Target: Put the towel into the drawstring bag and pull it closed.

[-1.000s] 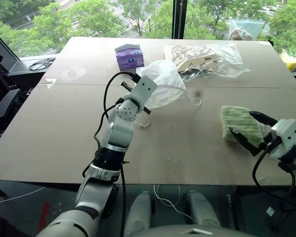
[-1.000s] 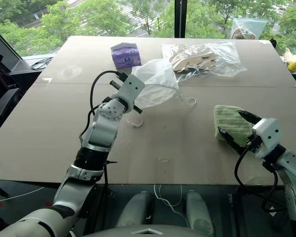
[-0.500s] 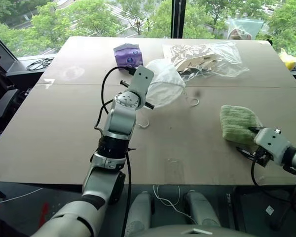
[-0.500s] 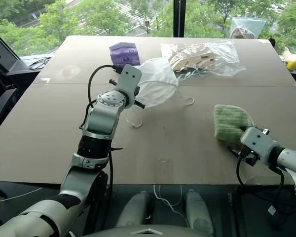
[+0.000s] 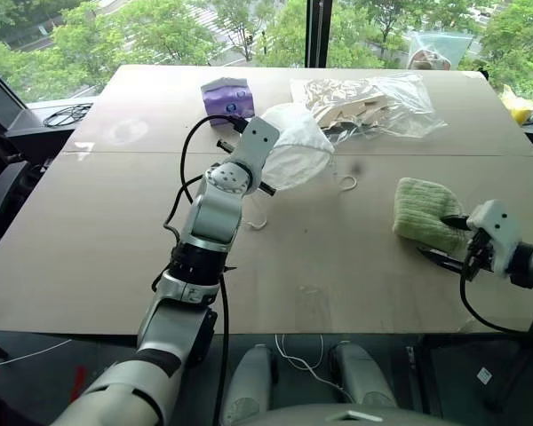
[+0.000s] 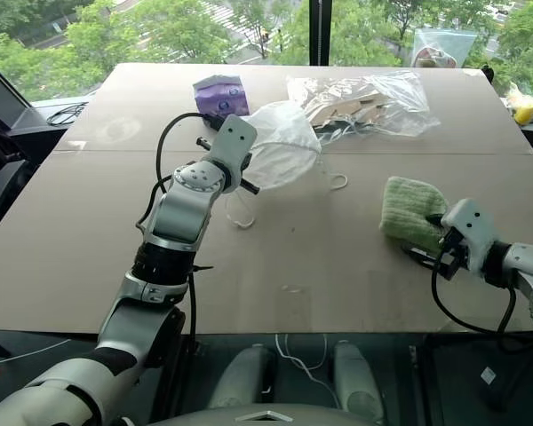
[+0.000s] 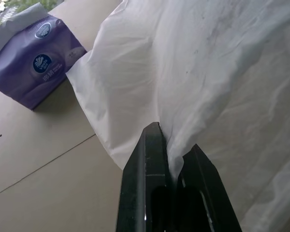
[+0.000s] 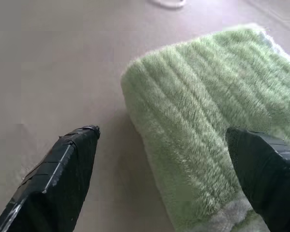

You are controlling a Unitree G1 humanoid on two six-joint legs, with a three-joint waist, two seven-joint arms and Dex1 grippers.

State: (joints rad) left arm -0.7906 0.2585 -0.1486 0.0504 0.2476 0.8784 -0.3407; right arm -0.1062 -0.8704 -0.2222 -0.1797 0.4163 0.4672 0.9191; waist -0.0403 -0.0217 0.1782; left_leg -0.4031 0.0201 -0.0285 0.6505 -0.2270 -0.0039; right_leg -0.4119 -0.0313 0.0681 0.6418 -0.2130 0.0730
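Observation:
The towel (image 5: 419, 209), a light green ribbed cloth, lies folded on the table at the right. My right gripper (image 5: 446, 240) is open at the towel's near right edge. In the right wrist view its two black fingers (image 8: 63, 169) stand wide apart, one on the bare table and the other over the towel (image 8: 208, 111). The drawstring bag (image 5: 302, 155), milky-white thin plastic, hangs puffed at the table's middle back. My left gripper (image 7: 171, 162) is shut on a fold of its film (image 7: 208, 72). A white cord loop (image 5: 346, 184) trails on the table.
A purple tissue pack (image 5: 228, 98) stands just behind the left gripper. A larger clear plastic bag with beige pieces (image 5: 373, 102) lies at the back, touching the drawstring bag. A yellow object (image 5: 522, 106) sits at the far right edge. Bare table (image 5: 338, 266) spreads between the arms.
My right gripper has dropped and turned at the wrist, so its open fingers now lie low against the towel's right edge. The left gripper keeps the bag in the same place.

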